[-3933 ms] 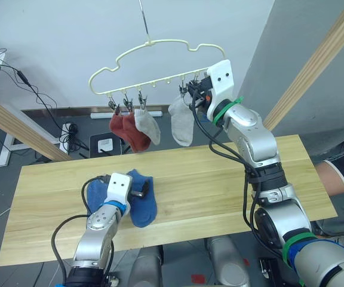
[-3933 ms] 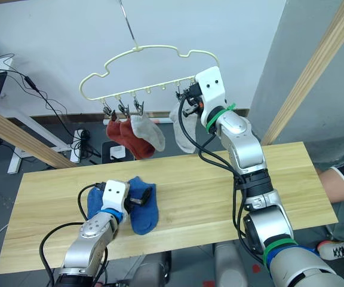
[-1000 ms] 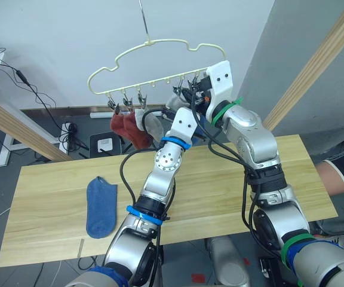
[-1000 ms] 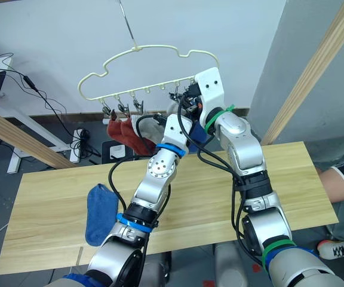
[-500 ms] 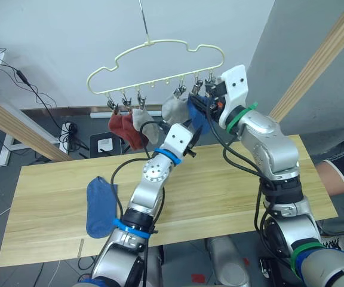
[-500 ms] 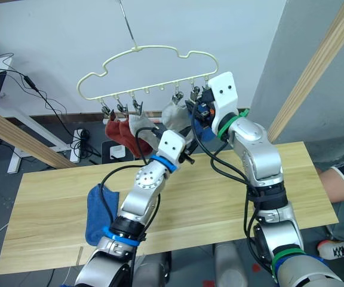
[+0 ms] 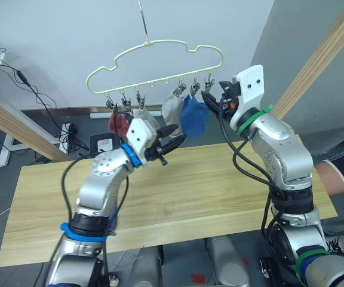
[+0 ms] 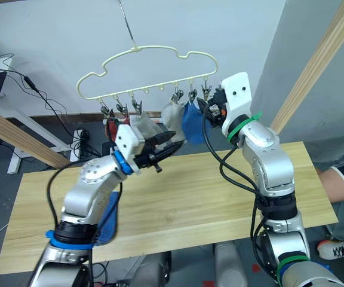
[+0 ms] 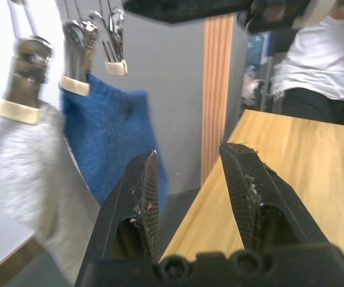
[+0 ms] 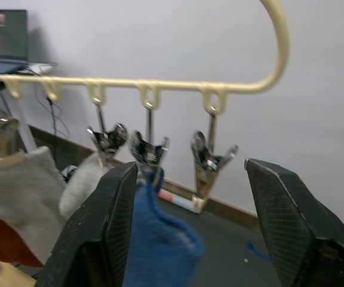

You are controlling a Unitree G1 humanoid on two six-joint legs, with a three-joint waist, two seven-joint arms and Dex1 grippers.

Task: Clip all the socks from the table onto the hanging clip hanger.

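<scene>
The thin pale yellow wire clip hanger (image 7: 155, 64) with the cloud-like outline carries five short ankle socks: two rust red socks (image 7: 117, 124) at its left end, a light grey sock (image 8: 143, 123) next to them, a second light grey sock (image 7: 172, 106), and a blue sock (image 7: 192, 116) on the fifth small dark metal clip (image 10: 147, 152). Only the sixth clip (image 10: 209, 156), at the hanger's right end, hangs bare.

The last blue sock (image 8: 108, 219) lies on the long pale yellow wooden counter (image 7: 220, 179), well below the hanger's left end and mostly hidden behind the left forearm. What shows of it runs lengthwise from the counter's far side towards its near side.

The left gripper (image 7: 171, 137) sits below the hanger's middle, its two black fingers apart and holding nothing, pointing towards the hanger's right end and away from that sock. The right gripper (image 7: 215, 100) is up just beside the bare sixth clip, fingers spread and empty.

So the coming move turns on this: the remaining sock lies down and back to the left of the left gripper, on that arm's own side and well apart from the right gripper. The left arm is plainly the nearer one for the pickup, while the right gripper is already placed at the free clip.
</scene>
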